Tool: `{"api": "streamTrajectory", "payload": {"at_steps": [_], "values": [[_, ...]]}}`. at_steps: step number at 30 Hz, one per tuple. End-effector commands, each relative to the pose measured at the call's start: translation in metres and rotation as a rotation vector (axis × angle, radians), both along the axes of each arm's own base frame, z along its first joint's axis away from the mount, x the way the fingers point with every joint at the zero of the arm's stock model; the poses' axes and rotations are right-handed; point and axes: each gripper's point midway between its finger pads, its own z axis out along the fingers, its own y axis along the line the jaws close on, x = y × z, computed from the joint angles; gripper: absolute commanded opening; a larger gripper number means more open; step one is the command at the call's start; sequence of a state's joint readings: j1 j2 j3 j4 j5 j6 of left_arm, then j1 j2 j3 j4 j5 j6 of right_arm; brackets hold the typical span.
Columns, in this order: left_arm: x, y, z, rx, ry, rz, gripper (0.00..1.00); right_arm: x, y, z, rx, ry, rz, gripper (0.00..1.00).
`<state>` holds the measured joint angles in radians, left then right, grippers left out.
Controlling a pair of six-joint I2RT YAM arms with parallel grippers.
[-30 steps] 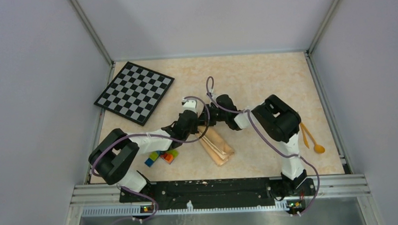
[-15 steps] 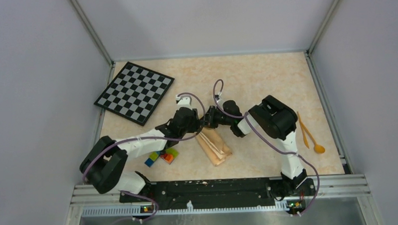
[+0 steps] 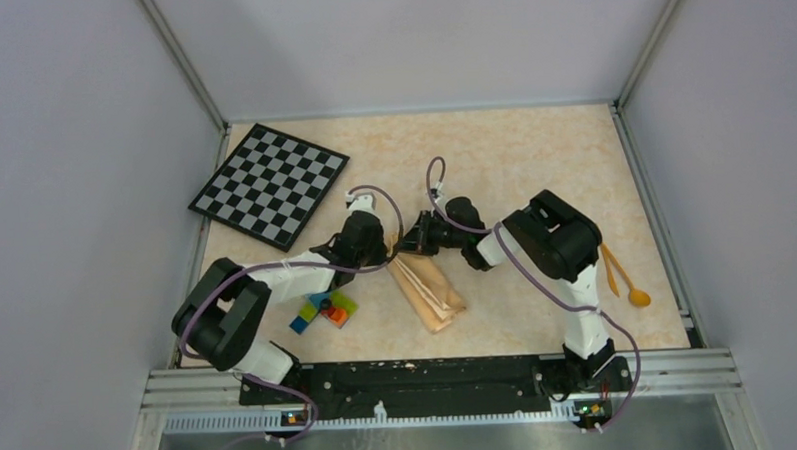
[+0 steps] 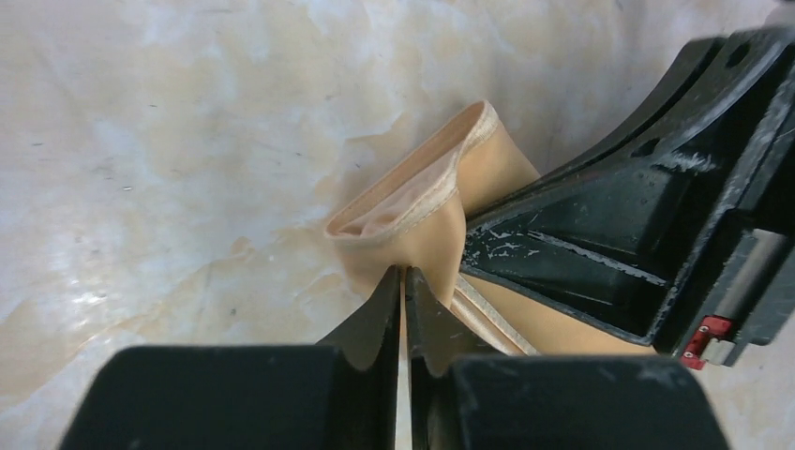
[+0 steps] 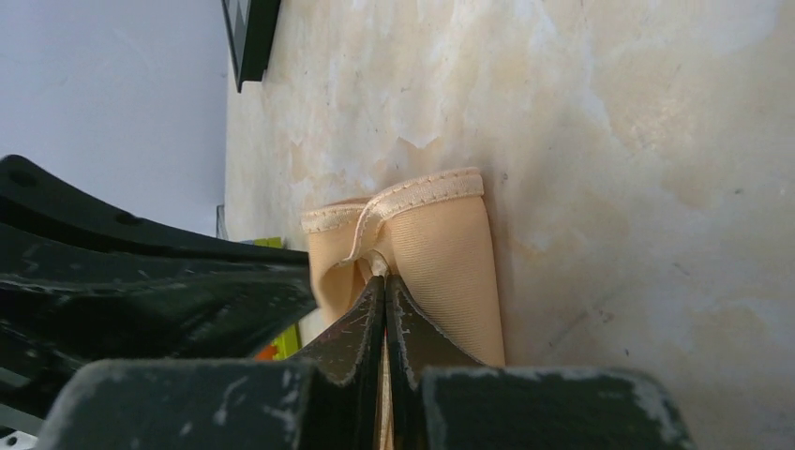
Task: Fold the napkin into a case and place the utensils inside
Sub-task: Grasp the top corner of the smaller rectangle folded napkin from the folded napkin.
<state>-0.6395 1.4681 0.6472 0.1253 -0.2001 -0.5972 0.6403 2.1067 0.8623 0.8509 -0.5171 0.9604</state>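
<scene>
The peach-orange napkin lies folded as a narrow case near the table's middle, its far end lifted and spread. My left gripper comes in from the left and is shut on the left layer of that end. In the left wrist view, my left gripper pinches the napkin by a thin fold. My right gripper is shut on the opposite layer, and in its own view my right gripper holds the napkin by its hem. The orange-yellow utensils lie at the far right beside the right arm.
A black-and-white checkerboard sits at the back left. Coloured toy bricks cluster under the left forearm. Each gripper's black body crowds the other's wrist view. Metal rails frame the table.
My left arm has shifted a little to the left and its wrist turned, and it now grips the napkin's end from the left. The right gripper stayed on the napkin.
</scene>
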Motion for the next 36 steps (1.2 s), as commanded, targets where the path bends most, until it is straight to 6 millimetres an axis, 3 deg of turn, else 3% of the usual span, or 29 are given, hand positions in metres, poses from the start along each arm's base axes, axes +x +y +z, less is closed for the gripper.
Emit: {"api": "streamTrajectory", "payload": {"at_steps": [1,6,9,15,18,26,31,34,36], "values": [[0.02,-0.03,0.012,-0.069,-0.06,-0.082,0.07,-0.002,0.0,-0.023,-0.089,0.009,0.005,0.0],[0.024,-0.035,0.003,-0.084,-0.065,-0.078,0.09,-0.007,-0.004,-0.03,-0.106,0.021,0.006,0.0],[0.025,-0.028,-0.003,-0.048,-0.032,-0.032,0.11,-0.008,-0.005,-0.028,-0.118,0.013,0.012,0.0],[0.021,-0.022,0.038,-0.075,-0.112,-0.036,0.21,-0.007,-0.008,-0.007,-0.14,-0.038,0.032,0.0],[0.022,-0.028,0.045,-0.096,-0.117,-0.056,0.23,-0.007,-0.006,0.006,-0.134,-0.058,0.046,0.0],[0.03,-0.046,0.009,-0.096,-0.047,-0.092,0.19,-0.007,-0.008,0.017,-0.143,-0.08,0.051,0.0],[0.03,-0.042,-0.013,-0.072,-0.02,-0.066,0.17,-0.012,-0.011,0.036,-0.128,-0.099,0.056,0.0],[0.032,-0.041,-0.011,-0.055,-0.034,-0.077,0.16,-0.021,-0.015,0.059,-0.116,-0.136,0.078,0.0],[0.034,-0.044,0.001,-0.056,-0.045,-0.093,0.18,-0.029,-0.021,0.075,-0.124,-0.179,0.101,0.01]]}}
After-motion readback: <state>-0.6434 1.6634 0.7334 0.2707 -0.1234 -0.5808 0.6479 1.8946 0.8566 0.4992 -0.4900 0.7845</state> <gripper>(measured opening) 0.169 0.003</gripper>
